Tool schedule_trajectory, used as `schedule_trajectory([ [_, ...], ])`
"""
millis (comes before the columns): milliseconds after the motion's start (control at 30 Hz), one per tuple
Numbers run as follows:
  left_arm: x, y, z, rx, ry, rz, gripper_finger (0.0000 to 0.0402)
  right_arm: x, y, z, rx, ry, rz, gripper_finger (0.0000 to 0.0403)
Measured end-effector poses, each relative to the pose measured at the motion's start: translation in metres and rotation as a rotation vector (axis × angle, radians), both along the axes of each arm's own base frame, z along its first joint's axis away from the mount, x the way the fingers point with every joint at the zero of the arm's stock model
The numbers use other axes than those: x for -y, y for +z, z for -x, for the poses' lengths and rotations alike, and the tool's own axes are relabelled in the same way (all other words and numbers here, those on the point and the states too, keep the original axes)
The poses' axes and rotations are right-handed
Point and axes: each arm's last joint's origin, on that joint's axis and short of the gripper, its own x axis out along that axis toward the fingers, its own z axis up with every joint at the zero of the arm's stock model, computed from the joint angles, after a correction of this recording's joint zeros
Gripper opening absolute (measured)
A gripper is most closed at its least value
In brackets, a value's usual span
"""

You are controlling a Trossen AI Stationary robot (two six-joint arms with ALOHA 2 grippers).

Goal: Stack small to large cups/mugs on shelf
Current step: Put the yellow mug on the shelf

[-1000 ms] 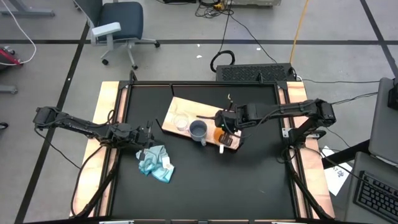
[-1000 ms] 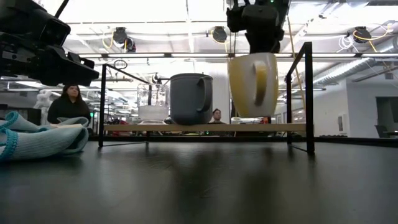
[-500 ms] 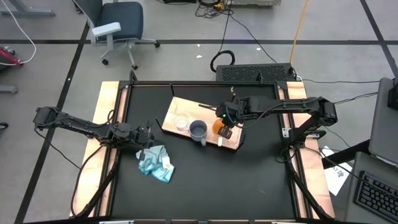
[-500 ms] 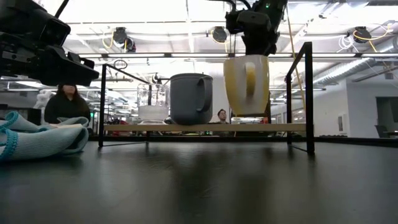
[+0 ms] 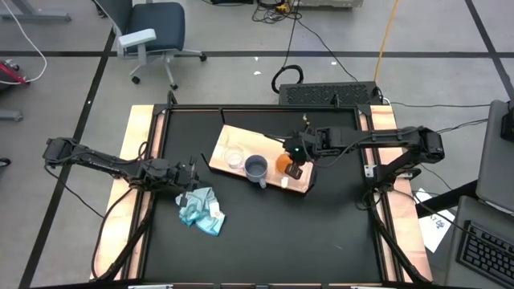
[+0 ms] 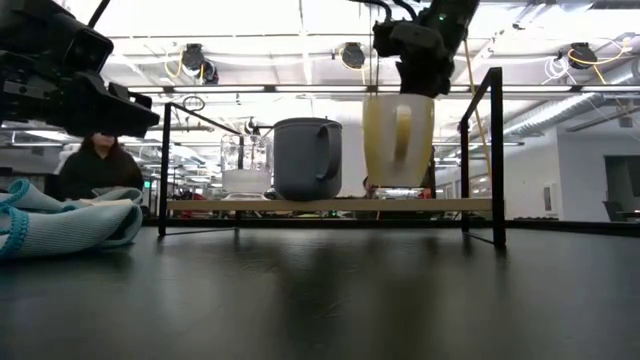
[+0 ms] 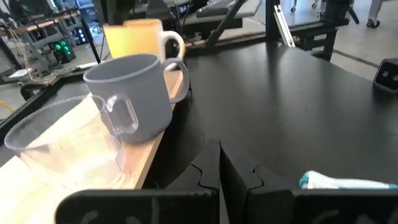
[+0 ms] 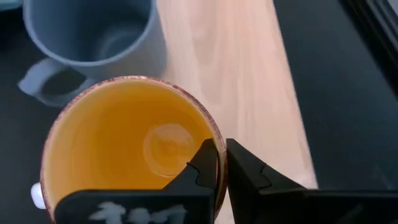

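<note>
Over the wooden shelf [image 5: 299, 183], right tool [image 8: 221, 163] pinches the orange mug [image 6: 398, 140] by its rim, beside the grey-blue mug [image 5: 255, 168]; left tool [image 7: 218, 163] closed, empty.

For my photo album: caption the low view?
Right gripper sets orange mug on shelf beside grey mug.

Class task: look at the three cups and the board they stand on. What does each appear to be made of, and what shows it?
Small cup: clear glass or plastic; you see straight through it.
Grey mug: matte and opaque, likely plastic or ceramic; no shine.
Orange mug: glossy inside with a bright reflection, probably glazed ceramic.
Board: pale wood with visible grain, unpainted by the look.
</note>
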Motion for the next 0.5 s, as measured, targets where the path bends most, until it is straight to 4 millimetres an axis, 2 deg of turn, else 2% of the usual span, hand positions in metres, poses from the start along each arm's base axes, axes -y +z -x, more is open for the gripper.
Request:
schedule_trajectory([
  [300,0.0,0.002,0.0,0.018,0.001,0.007,0.0005,0.003,-0.008,0.017,0.011,-0.033,-0.063,0.0005],
  [500,0.0,0.002,0.0,0.019,0.001,0.007,0.0005,0.004,-0.009,0.021,-0.004,-0.045,-0.075,0.0005],
])
